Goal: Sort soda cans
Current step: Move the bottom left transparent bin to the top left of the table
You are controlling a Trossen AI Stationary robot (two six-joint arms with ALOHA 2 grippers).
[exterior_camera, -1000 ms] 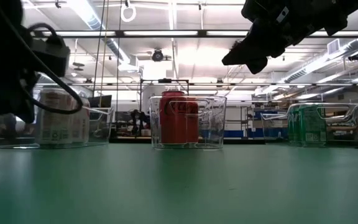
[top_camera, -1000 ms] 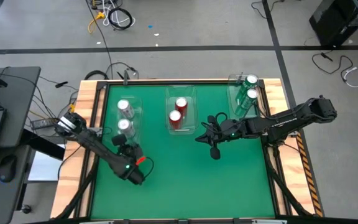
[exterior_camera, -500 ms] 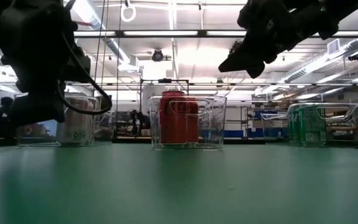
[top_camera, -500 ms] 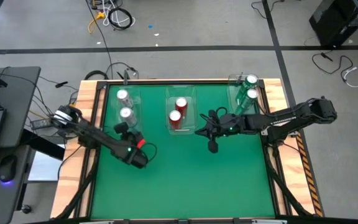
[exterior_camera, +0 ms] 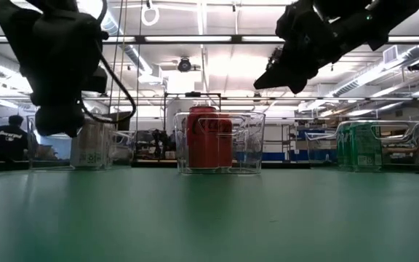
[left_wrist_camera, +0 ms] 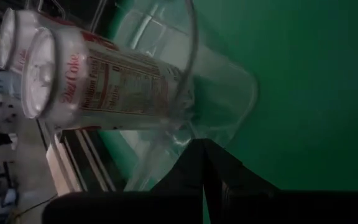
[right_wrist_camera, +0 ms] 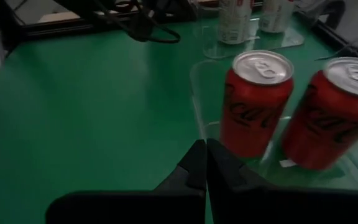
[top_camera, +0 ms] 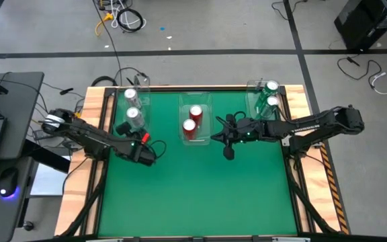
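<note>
All six soda cans are standing upright inside three clear bins along the upper part of the table (top_camera: 200,195) in the high view: the two silver cans (top_camera: 132,107) in the left bin (top_camera: 121,101) at upper left, the two red cans (top_camera: 192,119) in the middle bin (top_camera: 195,139) at upper centre, and the two green cans (top_camera: 270,95) in the right bin (top_camera: 252,101) at upper right. No can is lying loose on the green surface, so the sorting is judged complete or nearly so. The left gripper (top_camera: 144,152) is hovering just below and right of the silver pair, with its fingers (left_wrist_camera: 213,171) clenched together on nothing; in its wrist view the nearer silver can (left_wrist_camera: 104,81) is lying just beyond the fingertips, behind the bin wall, its long axis vertical to the table. The right gripper (top_camera: 228,134) is hanging just right of the red pair, its fingers (right_wrist_camera: 201,165) likewise pressed shut and empty; the nearer red can (right_wrist_camera: 255,102) is standing close ahead of them, slightly to the right in that frame. Each arm is nearest its own adjacent pair; the green pair is closer to the right arm. The cans are appearing undented, with silver tops and pull tabs unopened, labels printed and intact. In the low view both grippers are raised clear of the table. A person (exterior_camera: 6,142) is standing far behind at left.
</note>
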